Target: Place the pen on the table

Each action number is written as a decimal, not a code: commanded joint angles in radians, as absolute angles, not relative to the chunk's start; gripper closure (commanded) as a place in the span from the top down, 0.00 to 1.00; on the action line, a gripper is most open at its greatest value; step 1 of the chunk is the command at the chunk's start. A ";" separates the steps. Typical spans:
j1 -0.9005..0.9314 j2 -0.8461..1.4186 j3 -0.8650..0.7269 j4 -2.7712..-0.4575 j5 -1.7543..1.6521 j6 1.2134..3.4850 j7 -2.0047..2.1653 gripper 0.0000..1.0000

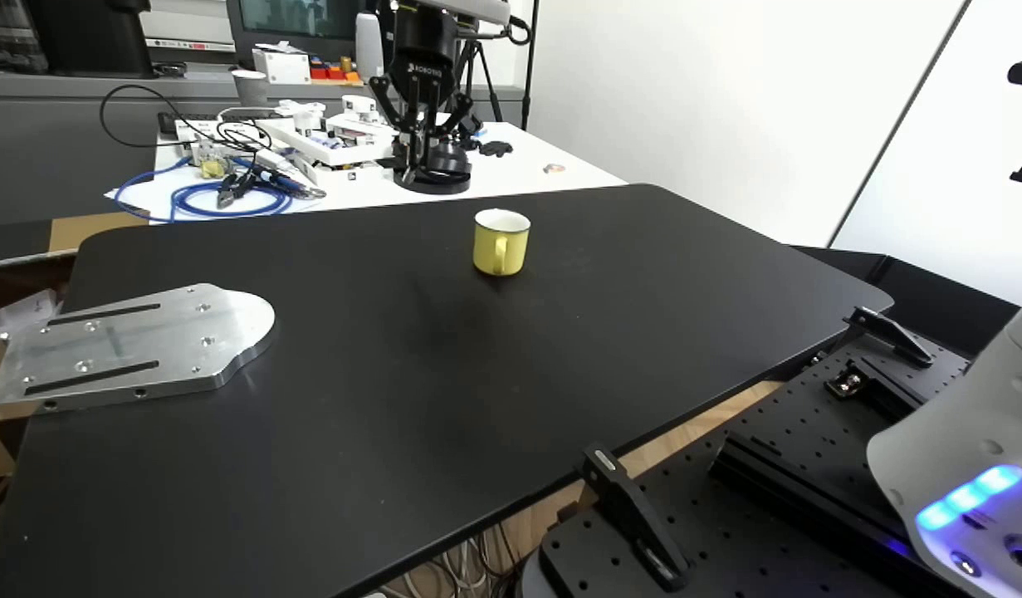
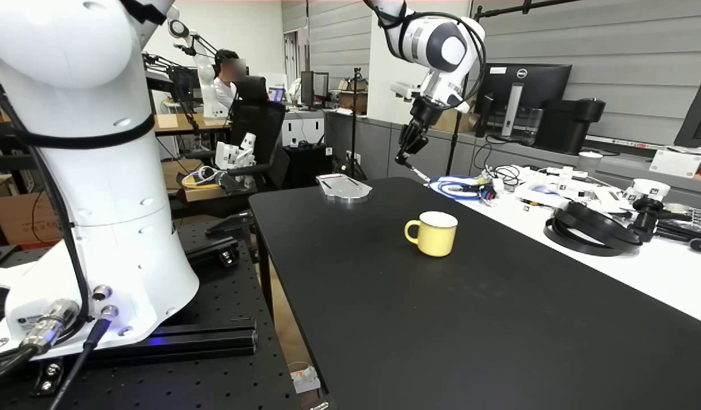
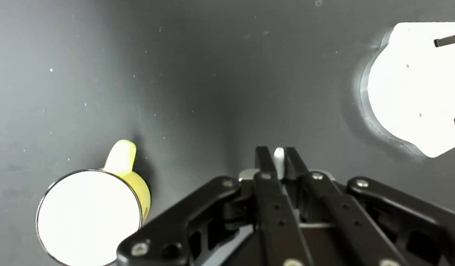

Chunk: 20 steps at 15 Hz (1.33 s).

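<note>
- Gripper [image 3: 278, 157]: fingers angled down, fingertips [image 3: 263, 159] clamped on the pen [image 3: 279, 164]; in the wrist view only a narrow strip of it shows between them, reading pale.
- Pen, in an exterior view [image 2: 421, 173]: projects past the fingertips, tilted, pale end downward; held in the air. In an exterior view with the gripper [image 1: 412, 166] against dark gear, the pen is hard to pick out.
- Table [image 1: 411, 399]: matte black top, seen beneath the fingertips in the wrist view.
- Yellow cup [image 3: 90, 218]: upright on the table, white inside, dark rim. Left of the gripper in the wrist view, handle toward upper right.
- Metal plate [image 1: 145, 340]: lies flat, two long slots, rounded end toward the table's middle; its other end runs past the table edge. Right of the gripper in the wrist view.
- White side table [image 2: 658, 273]: just beside the black one; white parts, dark gear, coil of blue cable [image 1: 228, 213].
- Arm [image 2: 435, 51]: white, reaching down to the gripper. Base [image 2: 111, 228] on a black perforated board [image 2: 230, 376]; blue light strip [image 1: 971, 497] lit.
- Background: monitor [image 2: 527, 94]; person [image 2: 226, 88] in white, face blurred.
</note>
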State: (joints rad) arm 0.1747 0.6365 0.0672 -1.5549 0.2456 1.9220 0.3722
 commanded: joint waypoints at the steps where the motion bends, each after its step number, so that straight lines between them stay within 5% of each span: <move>1: 0.183 0.503 0.071 -1.795 0.182 2.129 0.229 0.03; 11: 0.100 0.386 0.188 -2.247 0.197 2.826 -0.124 0.03; 20: -0.006 0.400 0.297 -2.399 0.173 2.882 -0.205 0.03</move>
State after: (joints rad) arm 0.0325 0.4285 0.2707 -2.3506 0.1801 2.9170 -0.1864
